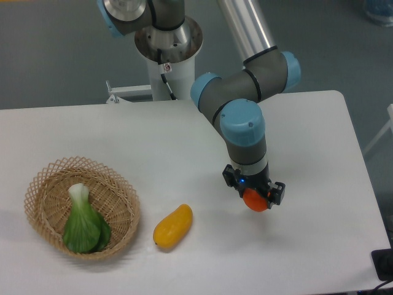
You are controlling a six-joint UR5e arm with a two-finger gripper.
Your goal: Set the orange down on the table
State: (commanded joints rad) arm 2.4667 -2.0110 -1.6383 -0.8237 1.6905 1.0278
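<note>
The arm reaches down from its base at the far edge over the right half of the white surface [307,135], its wrist pointing straight down. The gripper [255,198] is clenched on the orange [256,201], the small round orange-red fruit sitting between the two black fingers [277,192], one on each side of it. Only the lower part of the fruit shows below the gripper body; a small blue light glows on the wrist just above it. A soft shadow lies on the surface directly beneath and slightly right of the fruit, but the orange hangs above the surface.

To the left of the gripper, nearer the front edge, lies an elongated yellow fruit [172,226], tilted with its upper end toward the right, well apart from the orange. Farther left, near the left side of the surface, stands a round woven basket [43,181]. Inside it rests a green leafy vegetable [82,223] with a pale stalk end pointing toward the far side.
</note>
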